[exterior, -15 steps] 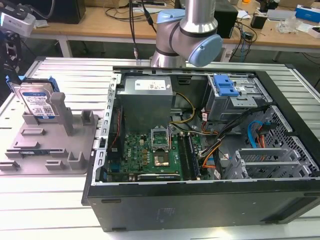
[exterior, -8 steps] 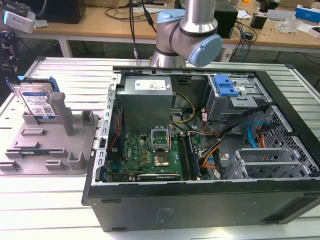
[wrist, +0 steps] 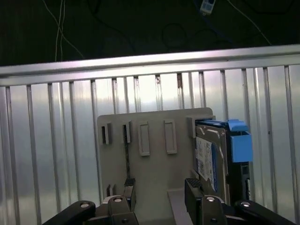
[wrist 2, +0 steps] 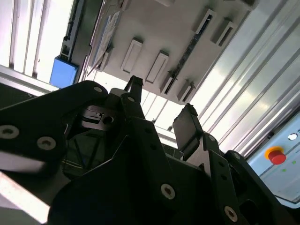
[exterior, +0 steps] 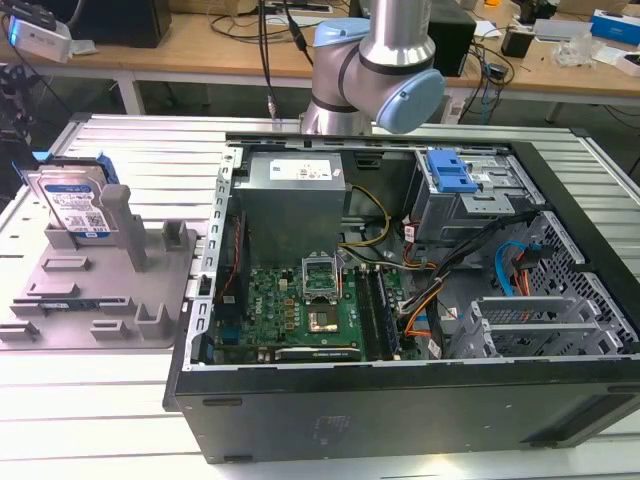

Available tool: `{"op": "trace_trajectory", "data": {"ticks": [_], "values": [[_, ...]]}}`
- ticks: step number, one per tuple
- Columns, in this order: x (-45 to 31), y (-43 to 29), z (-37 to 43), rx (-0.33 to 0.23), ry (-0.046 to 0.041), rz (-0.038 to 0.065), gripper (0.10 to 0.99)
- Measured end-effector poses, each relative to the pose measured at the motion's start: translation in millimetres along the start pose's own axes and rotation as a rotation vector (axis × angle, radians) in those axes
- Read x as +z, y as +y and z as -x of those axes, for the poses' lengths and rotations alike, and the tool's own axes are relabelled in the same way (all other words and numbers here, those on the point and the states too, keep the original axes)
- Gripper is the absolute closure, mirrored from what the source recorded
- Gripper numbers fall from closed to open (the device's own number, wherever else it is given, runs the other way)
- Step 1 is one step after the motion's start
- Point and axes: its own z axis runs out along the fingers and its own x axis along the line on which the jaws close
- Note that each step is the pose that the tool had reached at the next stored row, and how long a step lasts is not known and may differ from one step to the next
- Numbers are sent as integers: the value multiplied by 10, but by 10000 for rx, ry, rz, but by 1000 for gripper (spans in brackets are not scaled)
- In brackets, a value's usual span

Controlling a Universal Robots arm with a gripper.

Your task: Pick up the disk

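Not picked up yet: the disk (wrist: 209,161) stands in the grey fixture (wrist: 154,178); the fingers (wrist: 192,191) are open and empty nearby.

Both wrist views face the grey fixture (wrist: 154,171) past the claw (wrist: 160,187).

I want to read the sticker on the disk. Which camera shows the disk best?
The exterior view: the disk stands tilted in the grey fixture, its label facing the camera. The first wrist view shows it nearly edge-on, with its blue rail. The second wrist view catches a sliver.
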Motion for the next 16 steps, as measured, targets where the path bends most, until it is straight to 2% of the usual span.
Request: {"op": "trace_trajectory", "data": {"ticks": [1, 4, 5, 8, 9, 12, 16], "values": [[0, -1, 0, -114, 2, -8, 545], [0, 0, 3, -1107, 20, -35, 545], [-1, 2, 35, -1116, 20, -36, 545], [1, 15, 225, -1116, 33, -36, 545], [2, 18, 256, -1108, 34, -35, 545], [7, 20, 292, -996, 32, -35, 545], [10, 20, 294, -474, 22, -23, 545]]}}
